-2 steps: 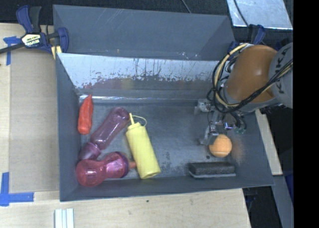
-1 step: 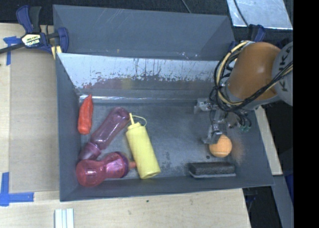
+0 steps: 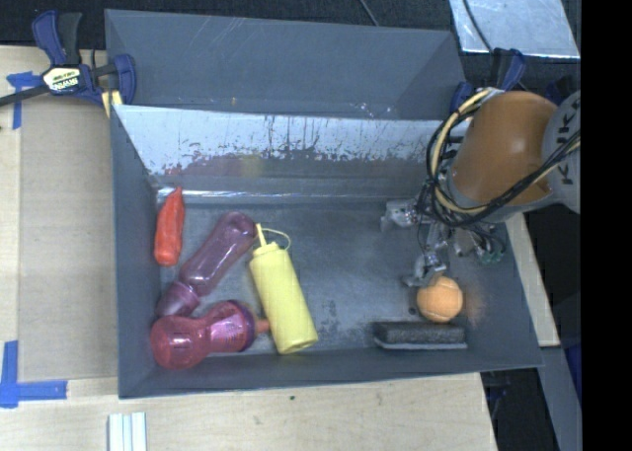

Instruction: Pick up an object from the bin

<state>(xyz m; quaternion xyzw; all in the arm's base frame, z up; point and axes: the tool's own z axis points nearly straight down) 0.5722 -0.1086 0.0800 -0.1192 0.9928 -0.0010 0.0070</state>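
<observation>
My gripper (image 3: 430, 262) hangs low over the right side of the bin. Its tip is just above and slightly left of a small orange ball (image 3: 441, 299) that rests on the bin floor. A dark grey flat bar (image 3: 419, 336) lies just in front of the ball, along the front wall. Nothing shows in the gripper.
A yellow squeeze bottle (image 3: 281, 301) lies in the middle left. Beside it are a translucent purple bottle (image 3: 209, 263) and a magenta bottle (image 3: 202, 334). A red-orange carrot-shaped toy (image 3: 170, 227) lies by the left wall. The arm's orange cover and cables sit over the right rim.
</observation>
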